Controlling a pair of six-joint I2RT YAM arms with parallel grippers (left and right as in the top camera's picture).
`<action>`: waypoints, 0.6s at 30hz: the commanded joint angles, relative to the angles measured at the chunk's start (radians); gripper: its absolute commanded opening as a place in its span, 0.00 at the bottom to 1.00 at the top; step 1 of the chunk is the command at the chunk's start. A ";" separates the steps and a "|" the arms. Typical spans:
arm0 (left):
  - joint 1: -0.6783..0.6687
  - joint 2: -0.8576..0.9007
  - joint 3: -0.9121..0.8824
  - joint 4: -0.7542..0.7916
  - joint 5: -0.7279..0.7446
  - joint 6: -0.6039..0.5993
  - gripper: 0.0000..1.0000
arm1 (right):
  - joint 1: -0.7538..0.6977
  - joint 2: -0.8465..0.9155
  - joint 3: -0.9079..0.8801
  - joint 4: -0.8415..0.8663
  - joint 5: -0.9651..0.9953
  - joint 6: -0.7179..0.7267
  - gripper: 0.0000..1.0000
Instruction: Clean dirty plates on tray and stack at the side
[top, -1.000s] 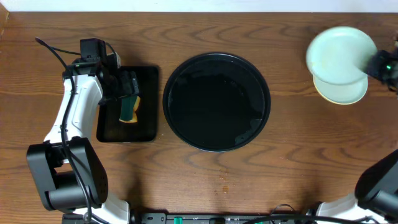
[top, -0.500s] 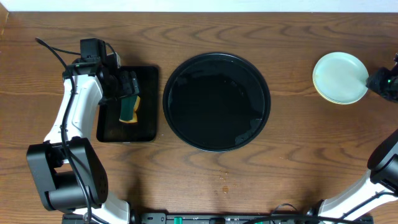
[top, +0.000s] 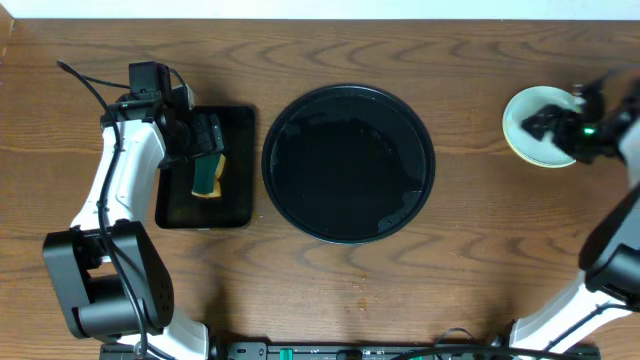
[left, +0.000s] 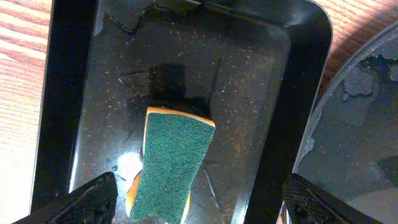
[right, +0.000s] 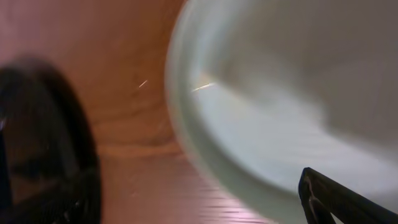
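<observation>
**Plates stacked by the right edge, round tray bare**

The round black tray (top: 349, 92) sits mid-table with nothing on it. The plates (top: 522, 105) lie stacked near the right edge, toward the far right corner — a pale blue one on top, a yellowish rim showing beneath. The right gripper (top: 550, 122) hangs over the stack's right side, and its wrist view is blurred, but its jaws are open and grip nothing. The left gripper (left: 208, 198) is spread wide over the small rectangular tray (left: 68, 93) near the left edge, and the sponge (left: 171, 165) lies between its fingers untouched. The task looks close to done. The risk is at the stack: if a finger catches the top plate's rim when the arm pulls away, the plate could slide off — perhaps over the right edge
</observation>
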 joint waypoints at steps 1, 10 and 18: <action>0.004 0.001 0.000 -0.003 0.008 -0.009 0.85 | 0.118 -0.002 0.013 -0.062 0.071 -0.047 0.99; 0.004 0.001 0.000 -0.003 0.008 -0.009 0.85 | 0.284 -0.002 0.012 -0.110 0.073 -0.047 0.99; 0.004 0.001 0.000 -0.003 0.008 -0.009 0.85 | 0.332 -0.002 0.012 -0.110 0.073 -0.047 0.99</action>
